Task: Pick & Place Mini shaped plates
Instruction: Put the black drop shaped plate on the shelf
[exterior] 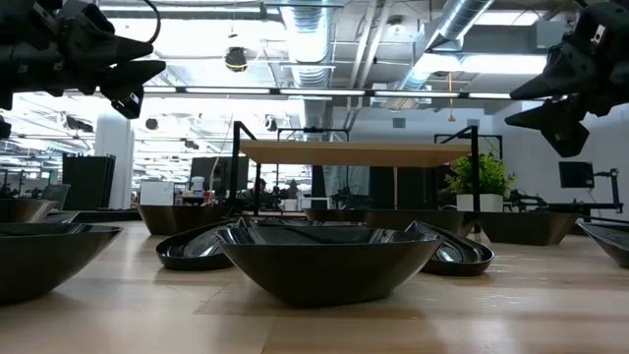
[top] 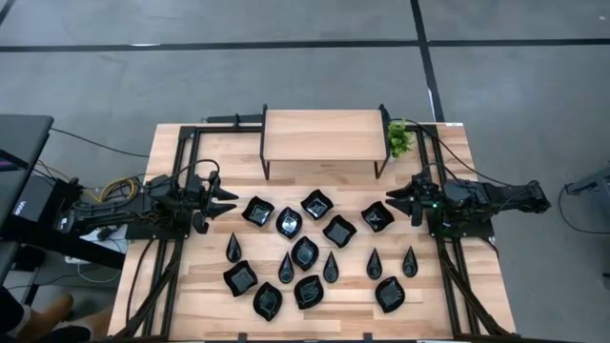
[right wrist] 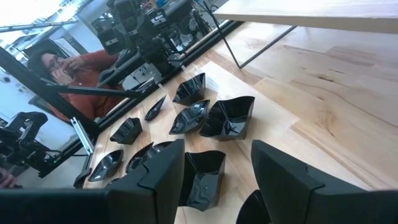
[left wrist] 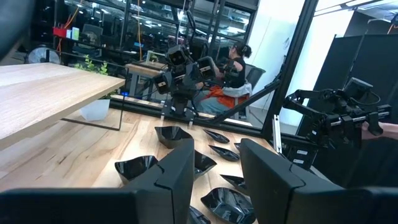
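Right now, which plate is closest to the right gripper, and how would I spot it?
Start at the wooden shelf at the table's back, then move to the right gripper, open beside its right end. The wavy-edged square plate lies just below those fingertips. Its nearest neighbours toward the front edge are slim teardrops.

The left claw (top: 229, 202) hangs high with its fingers apart and nothing between them. Right in front of it lies a wavy square plate (top: 257, 211), and more mini shaped plates (top: 305, 252) crowd the counter (top: 191, 286) past that, close together with thin gaps. The right claw (top: 393, 202) is also up high and open, with a square plate (top: 377, 217) just below its tips. Between both claws the air above the plates is free. Beside each claw, to the far side, a wooden shelf (top: 322, 136) on thin black legs blocks the way. A small green plant (top: 399, 139) stands near the right claw, at the shelf's end.
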{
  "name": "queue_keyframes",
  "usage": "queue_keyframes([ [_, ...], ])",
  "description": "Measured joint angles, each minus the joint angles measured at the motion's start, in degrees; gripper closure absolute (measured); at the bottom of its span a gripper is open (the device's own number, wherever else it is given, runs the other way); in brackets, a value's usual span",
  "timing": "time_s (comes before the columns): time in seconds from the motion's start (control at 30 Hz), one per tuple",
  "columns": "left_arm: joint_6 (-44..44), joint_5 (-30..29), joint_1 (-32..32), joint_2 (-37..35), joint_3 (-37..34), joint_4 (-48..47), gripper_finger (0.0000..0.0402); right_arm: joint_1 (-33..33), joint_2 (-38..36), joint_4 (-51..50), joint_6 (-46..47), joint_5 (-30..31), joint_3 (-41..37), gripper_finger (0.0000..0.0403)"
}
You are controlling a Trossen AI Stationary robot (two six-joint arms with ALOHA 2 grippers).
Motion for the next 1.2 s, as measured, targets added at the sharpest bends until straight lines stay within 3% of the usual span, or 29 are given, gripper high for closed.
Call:
queue_keyframes([
  [0.27, -2.08, 0.00, 0.00, 0.00, -0.02, 1.19, 0.0270, 0.00, 0.00, 0.57, 0.00, 0.00, 0.00, 0.0221],
  [0.47, -10.28, 0.00, 0.00, 0.01, -0.01, 1.38, 0.0270, -0.01, -0.01, 8.30, 1.27, 0.01, 0.00, 0.0221],
  [0.67, -10.97, -0.95, 0.00, 0.11, 0.00, 1.77, 0.0270, -0.09, 0.00, 11.85, 0.31, 1.47, 0.80, 0.0221],
  [0.9, -10.78, -3.30, 0.00, 2.62, 0.00, 1.78, 0.0270, 1.85, 1.24, 9.51, 1.35, -9.40, 9.35, 0.0236],
  [1.03, -12.98, -3.67, 0.00, 5.08, -0.02, 1.84, 0.0270, 4.92, 7.38, -1.06, 6.45, -12.28, 18.90, 0.0263],
  [1.2, -13.96, -3.67, -0.02, 7.82, -0.01, 2.11, 0.0270, 9.12, 21.51, -30.67, 22.57, -19.71, 32.67, 0.0292],
])
